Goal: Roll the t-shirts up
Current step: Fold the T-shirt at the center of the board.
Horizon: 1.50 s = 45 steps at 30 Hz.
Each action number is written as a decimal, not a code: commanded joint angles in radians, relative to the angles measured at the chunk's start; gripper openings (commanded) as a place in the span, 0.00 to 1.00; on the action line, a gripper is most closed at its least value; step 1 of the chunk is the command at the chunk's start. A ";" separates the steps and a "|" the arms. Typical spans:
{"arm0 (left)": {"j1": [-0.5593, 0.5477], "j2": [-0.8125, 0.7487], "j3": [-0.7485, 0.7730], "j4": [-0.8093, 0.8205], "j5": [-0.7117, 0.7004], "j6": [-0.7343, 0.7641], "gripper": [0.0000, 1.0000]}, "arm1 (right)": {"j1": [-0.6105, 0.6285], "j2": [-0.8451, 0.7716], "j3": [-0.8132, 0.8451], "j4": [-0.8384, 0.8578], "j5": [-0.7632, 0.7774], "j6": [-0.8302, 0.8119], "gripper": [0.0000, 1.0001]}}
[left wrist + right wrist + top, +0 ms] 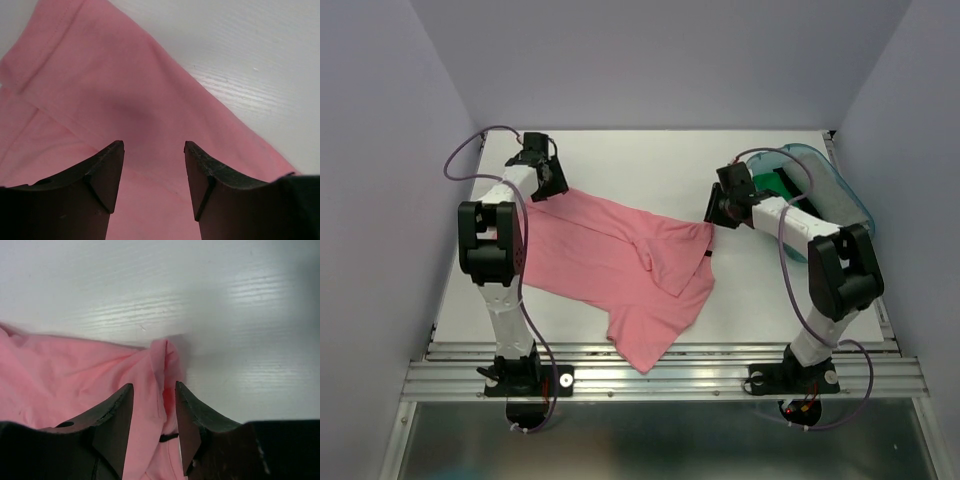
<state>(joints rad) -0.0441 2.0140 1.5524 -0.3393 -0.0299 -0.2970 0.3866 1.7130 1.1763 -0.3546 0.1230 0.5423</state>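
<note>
A salmon-pink t-shirt (620,270) lies spread and creased across the middle of the white table (770,300). My left gripper (550,186) hovers over the shirt's far left corner. In the left wrist view the gripper (153,146) is open, with flat pink t-shirt cloth (125,100) below the gap and nothing pinched. My right gripper (715,216) sits at the shirt's far right corner. In the right wrist view this gripper (154,385) stands open astride a raised fold of the t-shirt (75,375). The small dark neck label (169,437) shows between the fingers.
A translucent teal tub (840,190) stands at the back right behind the right arm, with green cloth (782,185) inside. Grey walls close in both sides and the back. A metal rail (660,375) runs along the near edge.
</note>
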 commanded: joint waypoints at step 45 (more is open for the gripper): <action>0.036 0.118 0.028 -0.018 -0.027 0.010 0.62 | -0.025 0.155 0.141 0.036 0.061 -0.136 0.13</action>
<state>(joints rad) -0.0101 2.1120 1.5604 -0.3374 -0.0422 -0.2962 0.3550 1.8687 1.2800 -0.3325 0.1818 0.4103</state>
